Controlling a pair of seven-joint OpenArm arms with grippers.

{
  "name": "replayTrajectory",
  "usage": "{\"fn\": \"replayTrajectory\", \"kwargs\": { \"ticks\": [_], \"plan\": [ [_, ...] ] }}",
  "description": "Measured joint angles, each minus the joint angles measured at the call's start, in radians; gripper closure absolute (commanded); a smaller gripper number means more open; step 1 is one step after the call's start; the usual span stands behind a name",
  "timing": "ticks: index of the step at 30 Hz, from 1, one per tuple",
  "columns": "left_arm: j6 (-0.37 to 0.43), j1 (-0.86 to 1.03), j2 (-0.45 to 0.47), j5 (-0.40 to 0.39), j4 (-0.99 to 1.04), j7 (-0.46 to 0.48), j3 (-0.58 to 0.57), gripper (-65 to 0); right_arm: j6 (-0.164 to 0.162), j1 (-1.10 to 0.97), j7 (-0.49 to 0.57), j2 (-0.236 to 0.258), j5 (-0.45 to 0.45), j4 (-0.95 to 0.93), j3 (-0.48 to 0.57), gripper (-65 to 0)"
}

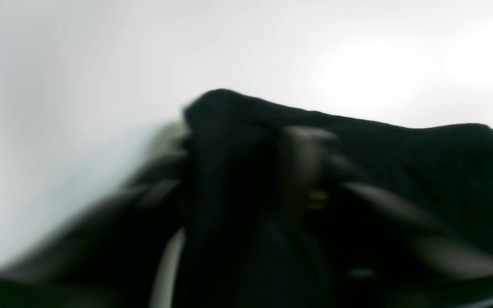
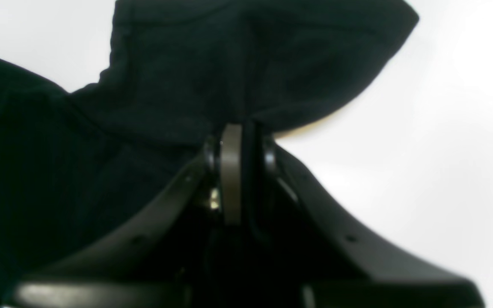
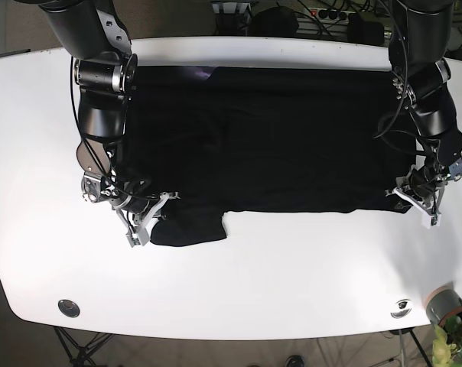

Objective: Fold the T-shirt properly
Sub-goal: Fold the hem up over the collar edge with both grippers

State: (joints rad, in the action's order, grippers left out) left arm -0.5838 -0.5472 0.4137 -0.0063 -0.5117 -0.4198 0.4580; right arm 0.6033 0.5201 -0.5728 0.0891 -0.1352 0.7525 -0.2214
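On the white table [image 3: 292,290], black T-shirt [image 3: 269,138] lies spread, folded over.

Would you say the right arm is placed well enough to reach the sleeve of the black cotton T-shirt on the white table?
Probably yes: the right gripper already looks shut on the black cotton T-shirt at its sleeve on the white table; nothing blocks it.

White glossy table [image 3: 292,275], grey floor [image 3: 9,30] behind — cables [image 3: 330,14], potted plant [image 3: 457,344] at corner
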Motion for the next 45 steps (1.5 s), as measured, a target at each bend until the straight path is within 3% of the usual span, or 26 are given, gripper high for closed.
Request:
{"fn": "replayTrajectory", "kwargs": {
  "ticks": [2, 9, 17, 23, 27, 34, 45],
  "plan": [
    [0.000, 0.002, -0.001, -0.003, 0.002, 0.003, 0.000, 0.0, 0.000, 0.000, 0.000, 0.000, 0.000, 0.000, 0.000, -3.8],
    [-0.005, 0.015, -0.012, -0.008, -0.042, -0.018, 0.005, 0.0, 0.000, -0.011, -0.023, -0.001, 0.010, 0.047, 0.000, -1.9],
    [-0.046, 0.119, -0.016, -0.136, -0.380, -0.237, 0.010, 0.0, 0.000, -0.055, -0.178, 0.003, 0.009, 0.338, 0.000, -1.9],
    [-0.048, 0.197, -0.017, -0.235, -0.624, -0.324, 0.008, 0.0, 0.006, -0.129, -0.323, 0.003, 0.002, 0.589, 0.000, -1.9],
    [-0.050, 0.252, -0.020, -0.281, -0.727, -0.378, 0.013, 0.0, 0.006, -0.187, -0.366, 0.003, 0.003, 0.723, 0.000, -1.9],
    [-0.054, 0.346, -0.025, -0.306, -0.826, -0.406, 0.085, 0.0, 0.006, -0.315, -0.459, -0.002, -0.003, 0.951, 0.000, -1.9],
    [-0.059, 0.437, -0.033, -0.301, -0.832, -0.416, 0.137, 0.0, 0.006, -0.545, -0.493, -0.055, -0.002, 1.210, 0.000, -1.9]
  ]
}}
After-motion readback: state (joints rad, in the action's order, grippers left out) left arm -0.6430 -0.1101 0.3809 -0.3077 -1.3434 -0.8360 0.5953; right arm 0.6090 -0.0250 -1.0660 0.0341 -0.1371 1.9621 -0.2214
